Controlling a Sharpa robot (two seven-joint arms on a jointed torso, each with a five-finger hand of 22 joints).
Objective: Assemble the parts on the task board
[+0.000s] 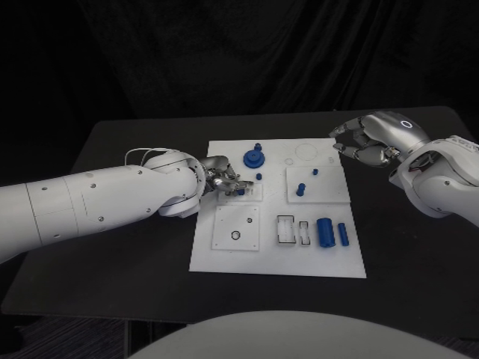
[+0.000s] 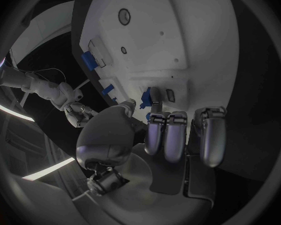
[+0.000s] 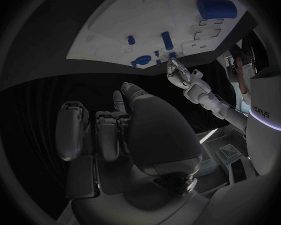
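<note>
My left silver hand (image 1: pixel 226 182) pinches a small blue plastic part (image 2: pixel 147 96) over the white task board (image 1: pixel 223 254) near its left edge. My right hand (image 1: pixel 363 139) hovers off the far right corner, fingers curled on nothing. A loose pinch could tilt the part and jam it.

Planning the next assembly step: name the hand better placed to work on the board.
Probably left. The left hand is over the task board, fingers at a small blue part; the right hand hangs beyond the board's far right corner, holding nothing.

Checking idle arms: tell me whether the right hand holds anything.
Empty: the right hand hovers beside the task board, fingers curled, nothing between them.
</note>
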